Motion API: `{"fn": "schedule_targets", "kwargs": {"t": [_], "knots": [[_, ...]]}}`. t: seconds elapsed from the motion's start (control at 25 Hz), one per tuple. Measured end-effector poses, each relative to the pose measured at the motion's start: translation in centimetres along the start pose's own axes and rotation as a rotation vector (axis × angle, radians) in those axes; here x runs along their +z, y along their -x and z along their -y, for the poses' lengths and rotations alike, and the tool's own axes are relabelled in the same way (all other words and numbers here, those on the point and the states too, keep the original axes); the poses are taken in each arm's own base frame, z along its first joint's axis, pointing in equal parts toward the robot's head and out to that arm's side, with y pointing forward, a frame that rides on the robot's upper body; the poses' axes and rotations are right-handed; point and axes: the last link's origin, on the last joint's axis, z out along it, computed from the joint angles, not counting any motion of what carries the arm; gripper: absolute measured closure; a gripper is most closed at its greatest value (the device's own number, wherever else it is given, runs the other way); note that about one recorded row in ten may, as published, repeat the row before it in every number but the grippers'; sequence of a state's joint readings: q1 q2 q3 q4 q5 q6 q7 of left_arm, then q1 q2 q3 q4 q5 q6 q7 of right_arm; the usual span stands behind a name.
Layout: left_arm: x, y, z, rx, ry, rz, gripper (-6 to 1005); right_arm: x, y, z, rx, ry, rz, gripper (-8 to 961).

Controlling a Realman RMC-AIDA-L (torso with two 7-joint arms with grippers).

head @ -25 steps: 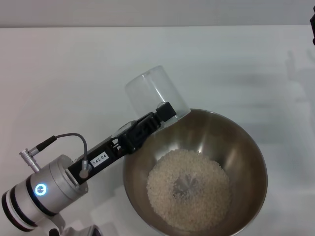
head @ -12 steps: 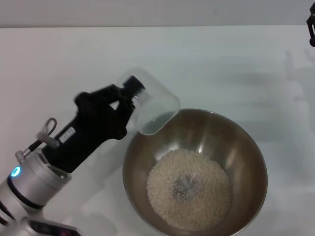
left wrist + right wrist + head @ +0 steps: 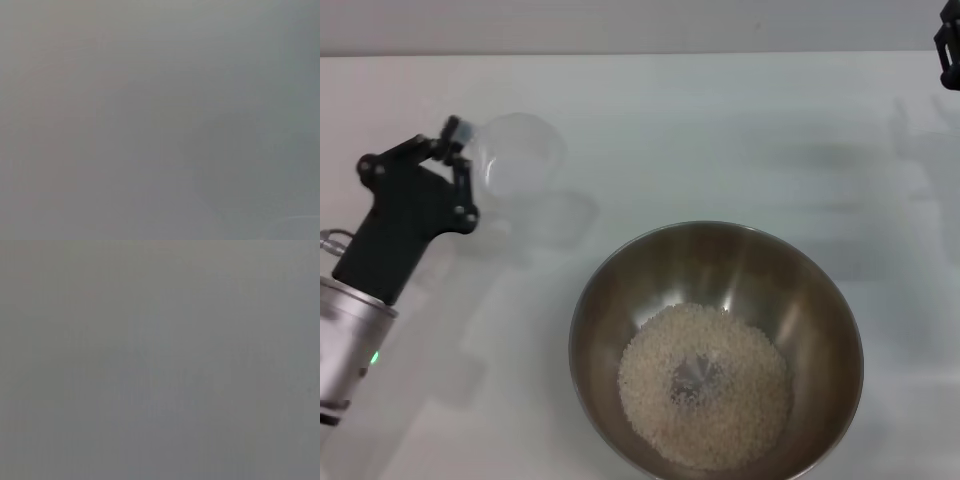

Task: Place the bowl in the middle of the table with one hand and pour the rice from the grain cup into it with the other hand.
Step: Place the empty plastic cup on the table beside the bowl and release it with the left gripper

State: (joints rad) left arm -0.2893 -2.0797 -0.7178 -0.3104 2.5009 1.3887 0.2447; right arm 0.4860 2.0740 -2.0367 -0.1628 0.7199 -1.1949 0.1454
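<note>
The steel bowl (image 3: pixel 716 350) stands on the white table (image 3: pixel 720 130) right of centre near the front, with a heap of rice (image 3: pixel 705 385) in its bottom. My left gripper (image 3: pixel 460 160) is at the left, shut on the handle of the clear grain cup (image 3: pixel 520 152). The cup looks empty and is held above the table, well left of the bowl. My right gripper (image 3: pixel 948 45) shows only as a dark piece at the far right edge. Both wrist views show only plain grey.
The left arm's silver and black body (image 3: pixel 370 290) reaches in from the front left corner. The cup's shadow (image 3: pixel 555 215) lies on the table between the cup and the bowl.
The left gripper has swung the cup away from over the bowl's rim, to the left and back, turning it from tipped-over to about upright. The bowl and rice have not moved.
</note>
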Motion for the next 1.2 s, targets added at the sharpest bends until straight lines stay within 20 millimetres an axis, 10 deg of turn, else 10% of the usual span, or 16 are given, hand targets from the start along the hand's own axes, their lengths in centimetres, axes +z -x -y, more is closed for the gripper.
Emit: {"fn": "schedule_targets", "kwargs": {"t": [0.36, 1.2], "knots": [[-0.2, 3.5, 0.1, -0.236, -0.037, 0.244, 864, 0.4, 0.3, -0.6, 0.011, 0.013, 0.018, 451], [-0.3, 4.5, -0.5, -0.287, -0.02, 0.322, 836, 0.9, 0.8, -0.7, 0.012, 0.021, 0.036, 451]]}}
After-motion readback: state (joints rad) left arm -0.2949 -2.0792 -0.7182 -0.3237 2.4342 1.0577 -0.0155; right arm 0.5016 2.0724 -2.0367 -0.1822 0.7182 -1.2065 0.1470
